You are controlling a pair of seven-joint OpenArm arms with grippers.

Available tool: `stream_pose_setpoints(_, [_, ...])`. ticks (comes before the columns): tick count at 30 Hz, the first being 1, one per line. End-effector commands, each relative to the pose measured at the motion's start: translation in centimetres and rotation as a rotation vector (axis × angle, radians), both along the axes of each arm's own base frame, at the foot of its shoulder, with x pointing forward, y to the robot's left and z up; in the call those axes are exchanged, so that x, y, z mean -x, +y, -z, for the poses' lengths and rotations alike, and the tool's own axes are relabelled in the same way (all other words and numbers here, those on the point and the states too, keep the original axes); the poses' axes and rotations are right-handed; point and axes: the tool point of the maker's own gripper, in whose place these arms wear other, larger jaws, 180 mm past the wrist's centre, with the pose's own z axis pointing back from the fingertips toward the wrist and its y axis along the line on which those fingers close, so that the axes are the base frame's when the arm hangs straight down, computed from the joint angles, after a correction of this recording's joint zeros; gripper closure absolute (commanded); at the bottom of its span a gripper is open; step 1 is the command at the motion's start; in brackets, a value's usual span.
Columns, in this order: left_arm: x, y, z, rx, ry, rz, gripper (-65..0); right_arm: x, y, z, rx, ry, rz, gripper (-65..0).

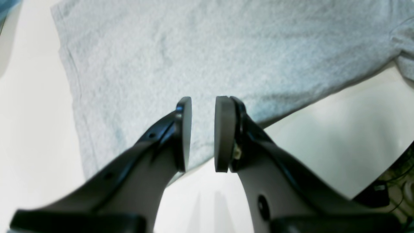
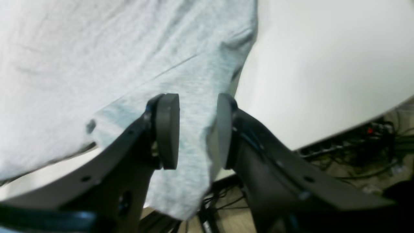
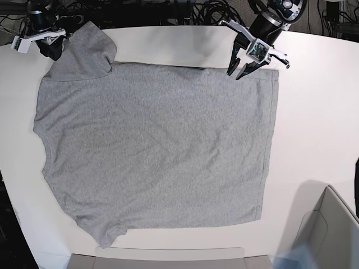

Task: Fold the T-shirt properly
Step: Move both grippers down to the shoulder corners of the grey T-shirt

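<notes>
Folding has not begun: the heather-grey cotton T-shirt [image 3: 151, 145] lies flat, plain side up, across the white tabletop [image 3: 320, 117] (no crease yet), left pincer [image 1: 203, 132] and right pincer [image 2: 198, 131] both parted, gripping nothing.

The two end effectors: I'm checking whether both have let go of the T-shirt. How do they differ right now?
The left end effector hovers at the T-shirt's hem corner, cloth showing only behind its parted pads. The right end effector hovers at a sleeve, with cloth showing only behind its wider-parted pads. Both are open at the table's far edge.
</notes>
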Motion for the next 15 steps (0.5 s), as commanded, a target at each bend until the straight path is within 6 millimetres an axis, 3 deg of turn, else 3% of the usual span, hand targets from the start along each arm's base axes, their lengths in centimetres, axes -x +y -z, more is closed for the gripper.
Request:
stream_pose_setpoints(1, [-0.4, -0.2, -1.2, 0.021, -0.045, 0.004, -11.9, -0.4, 0.2, -1.0, 0.002, -0.039, -0.015, -19.8])
stream_pose_setpoints(4, [-0.5, -0.1, -1.2, 0.019, -0.048, 0.005, -11.9, -0.3, 0.1, -1.1, -0.016, -0.043, 0.003, -19.8])
stream_pose_setpoints(9, [-0.5, -0.1, -1.2, 0.016, -0.048, 0.007, -11.9, 0.4, 1.0, 0.9, -0.089, 0.048, -0.024, -19.9])
stream_pose_setpoints(15, [-0.5, -0.1, -1.2, 0.014, -0.047, 0.008, -11.9, 0.9, -0.4, 3.2, -0.105, 0.102, 0.000, -19.9])
